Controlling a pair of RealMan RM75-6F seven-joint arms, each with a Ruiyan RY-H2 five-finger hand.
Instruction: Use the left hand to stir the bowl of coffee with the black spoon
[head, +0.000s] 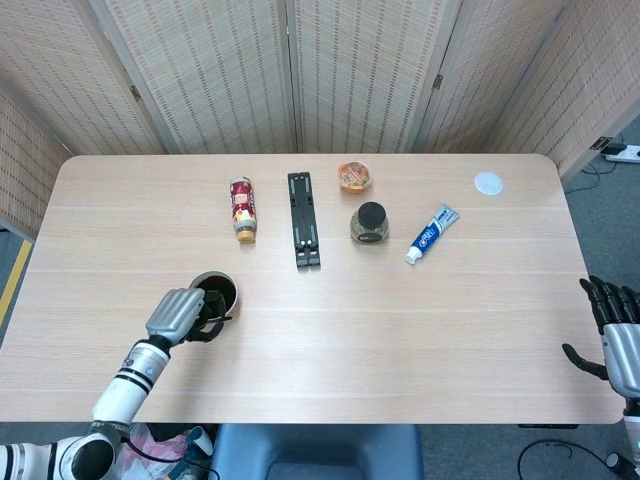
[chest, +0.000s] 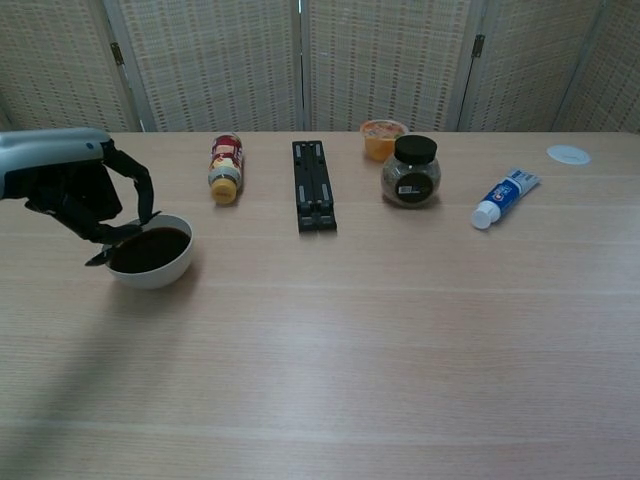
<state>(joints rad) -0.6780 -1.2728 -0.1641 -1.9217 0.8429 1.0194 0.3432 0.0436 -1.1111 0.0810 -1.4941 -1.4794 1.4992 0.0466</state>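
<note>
A white bowl (chest: 152, 274) of dark coffee stands on the front left of the table, also seen from the head view as the bowl (head: 231, 284). My left hand (chest: 80, 186) hovers over the bowl's left rim and grips the black spoon (chest: 106, 254). The spoon slants down beside the rim, one end poking out below the fingers. In the head view the left hand (head: 180, 312) overlaps the bowl's near-left side. My right hand (head: 615, 340) hangs off the table's right front corner, fingers apart and holding nothing.
Across the back of the table lie a red-labelled bottle (chest: 225, 167) on its side, a black rail (chest: 313, 185), an orange cup (chest: 382, 138), a black-lidded jar (chest: 411, 170), a toothpaste tube (chest: 505, 198) and a white lid (chest: 568, 154).
</note>
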